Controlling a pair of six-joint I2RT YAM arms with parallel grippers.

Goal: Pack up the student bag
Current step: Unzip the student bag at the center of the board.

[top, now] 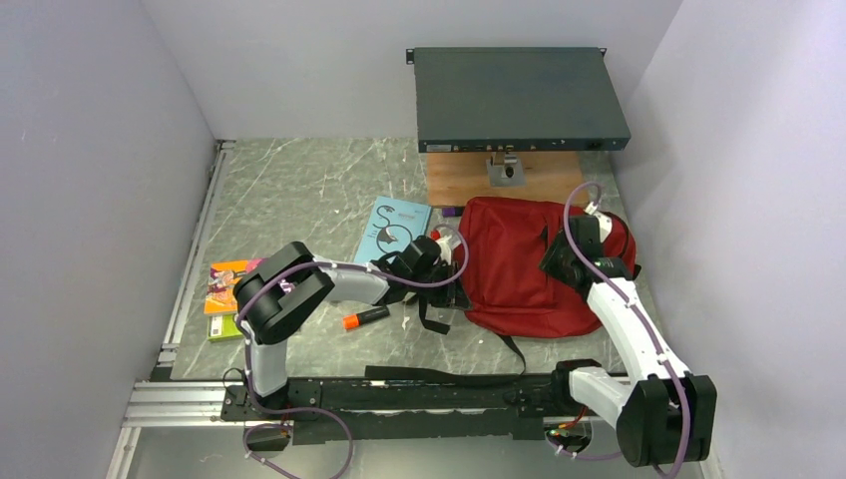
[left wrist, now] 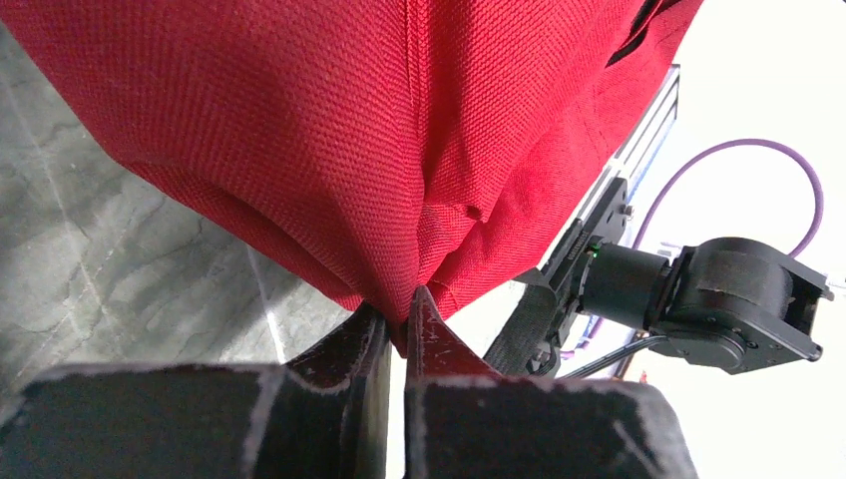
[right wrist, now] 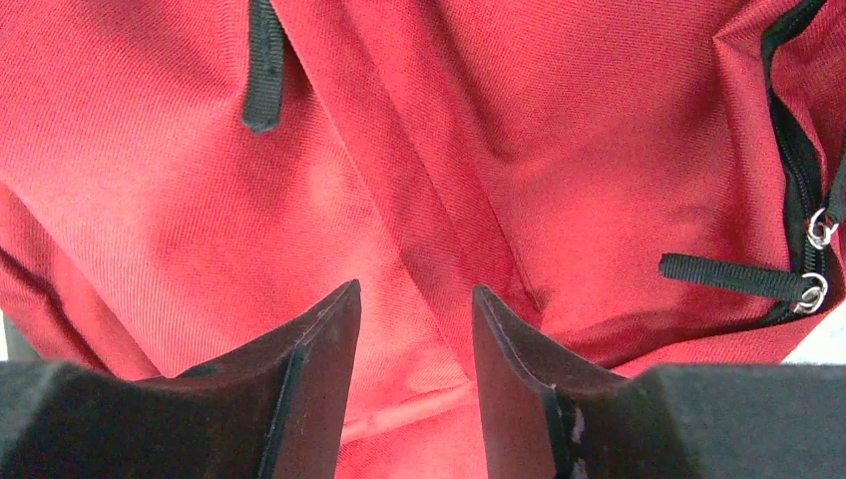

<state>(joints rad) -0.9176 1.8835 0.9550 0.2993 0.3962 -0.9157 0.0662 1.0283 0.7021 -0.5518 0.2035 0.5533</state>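
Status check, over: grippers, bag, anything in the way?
Left gripper shut on a fold of the student bag. Right gripper open over its fabric. Blue book, orange marker not yet packed. No obstruction seen.

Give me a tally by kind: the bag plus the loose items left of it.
Student bag: 1
Books: 2 (blue book, orange book)
Orange marker: 1
Green flat item: 1
Total: 5
Small bits at the bag's corner: unclear, uncounted.
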